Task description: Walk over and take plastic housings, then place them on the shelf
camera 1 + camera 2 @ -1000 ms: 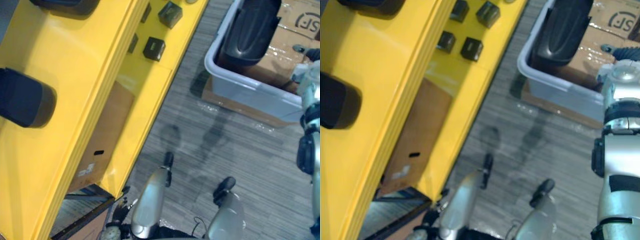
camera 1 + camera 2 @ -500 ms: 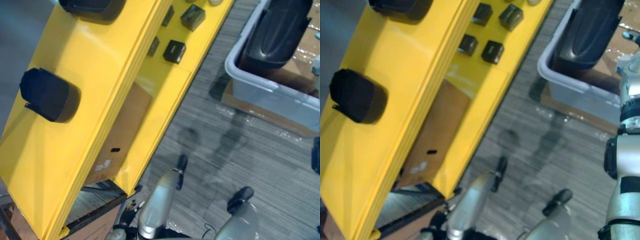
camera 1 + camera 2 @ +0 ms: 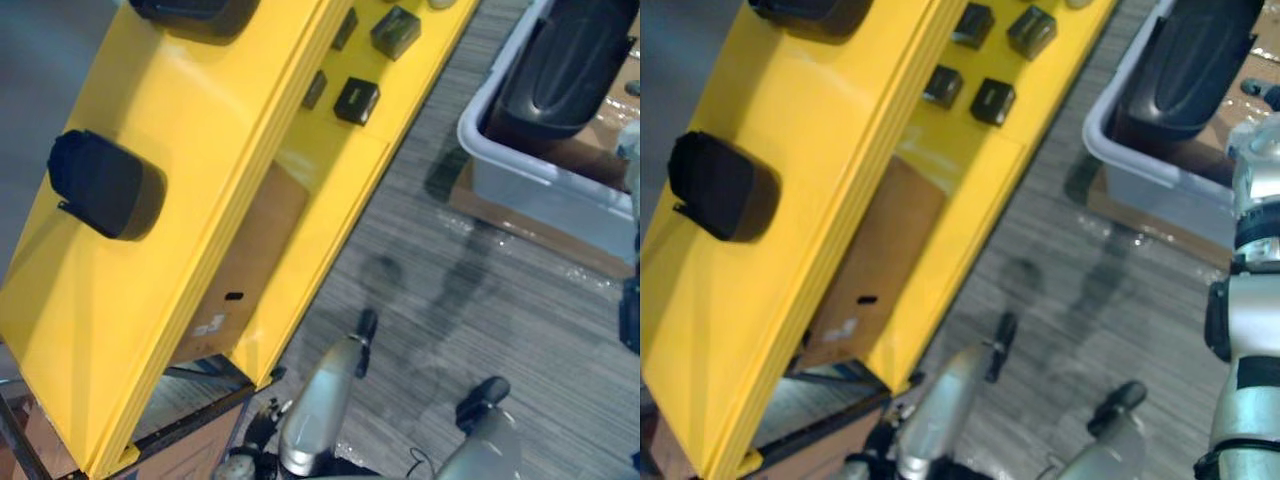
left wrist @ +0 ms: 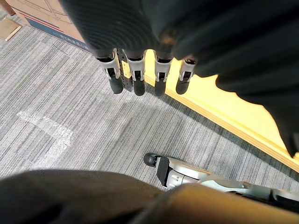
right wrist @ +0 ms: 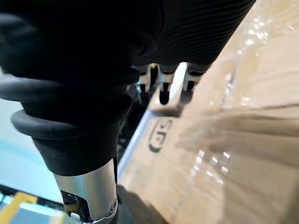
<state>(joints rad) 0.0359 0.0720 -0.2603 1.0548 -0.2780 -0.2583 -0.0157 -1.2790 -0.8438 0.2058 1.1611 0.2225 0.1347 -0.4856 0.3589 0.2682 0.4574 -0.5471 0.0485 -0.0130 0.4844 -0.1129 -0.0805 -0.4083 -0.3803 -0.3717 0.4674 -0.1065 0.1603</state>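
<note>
**Grey carpet lies between shelf and bin, and the bin is on the right arm's side**

Striped grey carpet [image 3: 450,290] runs up the middle. A yellow shelf [image 3: 210,120] stands along the robot's left and a pale bin [image 3: 525,185] ahead on its right.

The housing [image 3: 565,60] to fetch is the big black ribbed shell lying in that bin. Its long axis runs away from the robot and leans a little to the right, and its near end rests low against the bin's near wall. The bin sits on wrapped cardboard [image 5: 233,140].

The right hand [image 5: 164,91] is the nearer one. Its arm rises along the right edge of the head views beside the bin, and the wrist camera shows the fingers stretched out side by side over the filmed cardboard, holding nothing. They do not touch the housing yet.

The left hand [image 4: 138,74] hangs over the carpet just beside the shelf's yellow edge, well apart from the bin. Its fingers are straight and apart, and it holds nothing.

The top tier of the shelf already carries a black shell [image 3: 100,183]. A second shell [image 3: 195,10] lies further along it. Small black boxes [image 3: 356,100] sit on the lower tier, with a carton [image 3: 250,255] beneath.

I judge the pick is the right arm's job. It should reach forward and slightly inward, then close across the shell's short width, not along its length.
</note>
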